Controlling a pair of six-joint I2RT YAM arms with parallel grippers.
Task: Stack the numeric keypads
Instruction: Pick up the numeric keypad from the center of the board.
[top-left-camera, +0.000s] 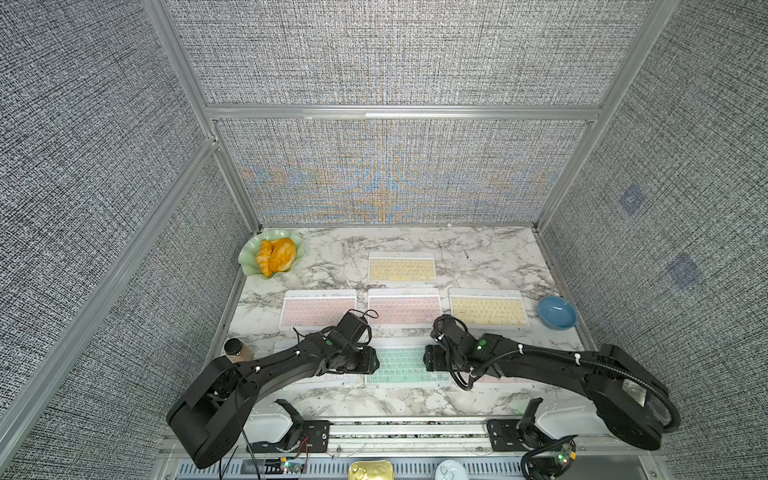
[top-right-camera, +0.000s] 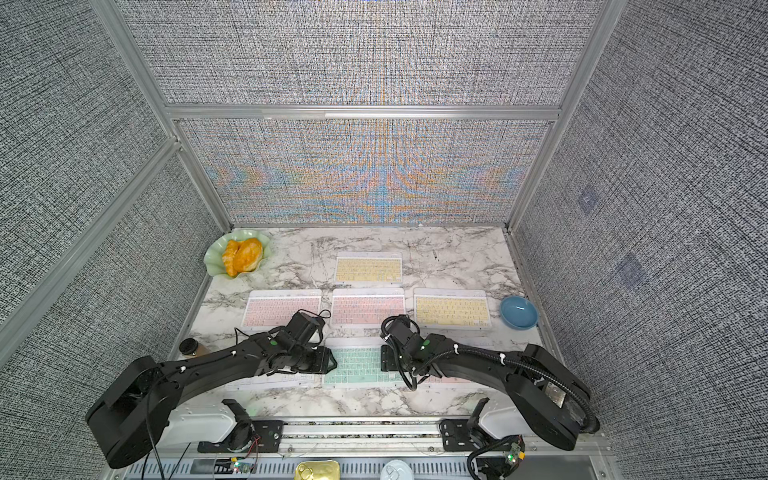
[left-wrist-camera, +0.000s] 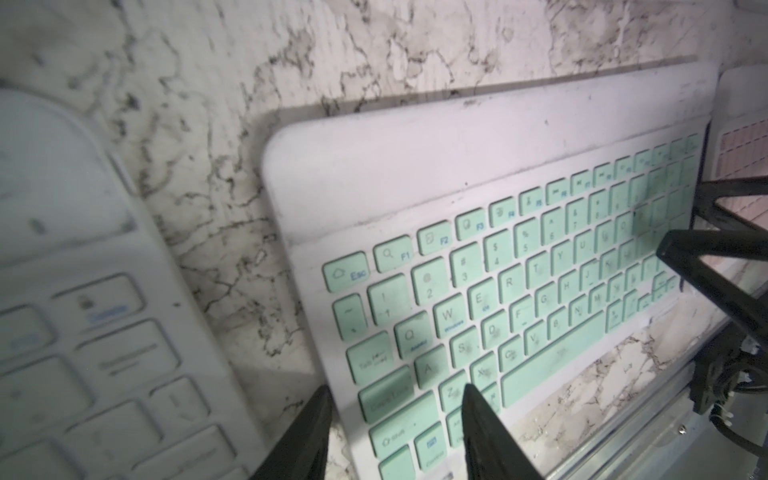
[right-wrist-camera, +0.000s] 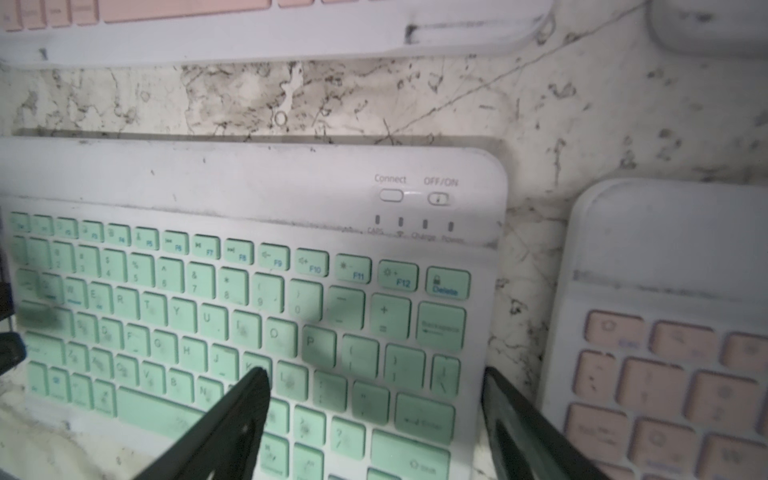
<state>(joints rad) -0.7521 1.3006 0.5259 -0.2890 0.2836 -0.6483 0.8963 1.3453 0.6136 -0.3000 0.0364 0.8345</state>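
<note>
A mint green keypad (top-left-camera: 401, 365) (left-wrist-camera: 478, 232) (right-wrist-camera: 232, 299) lies at the table's front centre. My left gripper (top-left-camera: 374, 359) (left-wrist-camera: 395, 388) is open over its left edge, its two fingers spread apart. My right gripper (top-left-camera: 428, 359) (right-wrist-camera: 374, 372) stands open, straddling its right edge. A white keypad (top-left-camera: 340, 378) (left-wrist-camera: 83, 332) lies partly under my left arm. A pink keypad (top-left-camera: 498, 379) (right-wrist-camera: 673, 374) lies under my right arm. Behind are two more pink keypads (top-left-camera: 318, 309) (top-left-camera: 404, 307) and two yellow keypads (top-left-camera: 488, 309) (top-left-camera: 401, 269).
A green dish with croissants (top-left-camera: 270, 253) sits at the back left. At the right edge stands a blue bowl (top-left-camera: 557, 312), and at the left edge a brown jar (top-left-camera: 237, 349). Grey walls close in three sides.
</note>
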